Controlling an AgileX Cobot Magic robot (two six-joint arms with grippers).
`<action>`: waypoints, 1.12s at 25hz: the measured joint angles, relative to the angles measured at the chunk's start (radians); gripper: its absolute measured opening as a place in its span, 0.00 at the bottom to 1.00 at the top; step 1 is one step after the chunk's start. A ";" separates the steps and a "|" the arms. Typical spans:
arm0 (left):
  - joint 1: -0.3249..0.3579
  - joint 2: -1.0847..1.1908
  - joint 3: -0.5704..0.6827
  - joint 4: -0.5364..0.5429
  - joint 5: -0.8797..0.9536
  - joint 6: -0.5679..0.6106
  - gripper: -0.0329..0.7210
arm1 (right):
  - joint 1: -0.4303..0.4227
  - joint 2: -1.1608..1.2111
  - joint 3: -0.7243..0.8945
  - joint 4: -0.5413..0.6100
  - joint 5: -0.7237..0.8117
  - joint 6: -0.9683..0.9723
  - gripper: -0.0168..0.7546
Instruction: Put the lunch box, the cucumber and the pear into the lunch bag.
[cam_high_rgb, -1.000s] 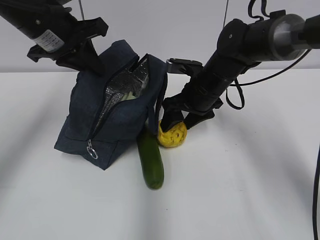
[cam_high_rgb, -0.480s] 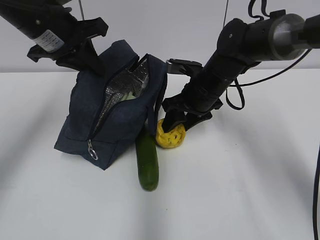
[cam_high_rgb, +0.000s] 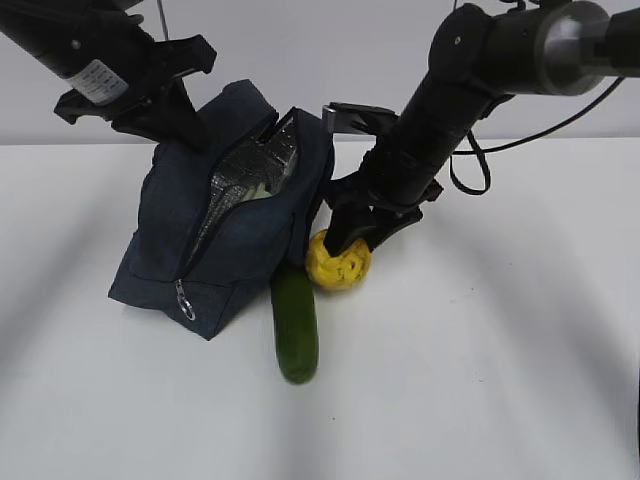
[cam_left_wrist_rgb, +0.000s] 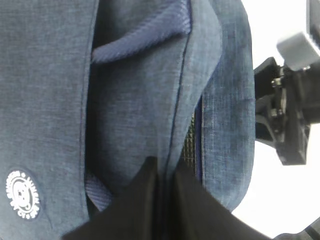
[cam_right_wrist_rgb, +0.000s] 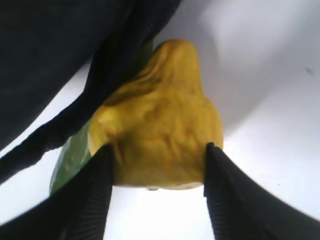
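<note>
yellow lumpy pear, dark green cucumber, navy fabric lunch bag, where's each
yellow lumpy pear (cam_right_wrist_rgb: 160, 130), right wrist view, middle of its body
dark green cucumber (cam_high_rgb: 295, 325), exterior view, mid-length
navy fabric lunch bag (cam_high_rgb: 165, 235), exterior view, side panel

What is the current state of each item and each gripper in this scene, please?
lunch bag: unzipped, mouth open, top fabric pinched by the left gripper.
lunch box: inside the bag, only partly visible.
cucumber: lying on the table beside the bag.
pear: between the right gripper's fingers.
left gripper: shut on bag fabric.
right gripper: gripping the pear.
</note>
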 joint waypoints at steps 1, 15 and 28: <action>0.000 0.000 0.000 0.000 0.000 0.000 0.04 | 0.000 0.000 -0.009 -0.008 0.013 0.000 0.56; 0.000 0.000 0.000 0.082 0.000 0.000 0.04 | 0.001 0.000 -0.154 -0.176 0.156 0.078 0.55; -0.003 0.000 0.000 0.111 -0.010 0.002 0.04 | 0.001 -0.095 -0.187 -0.192 0.163 0.129 0.55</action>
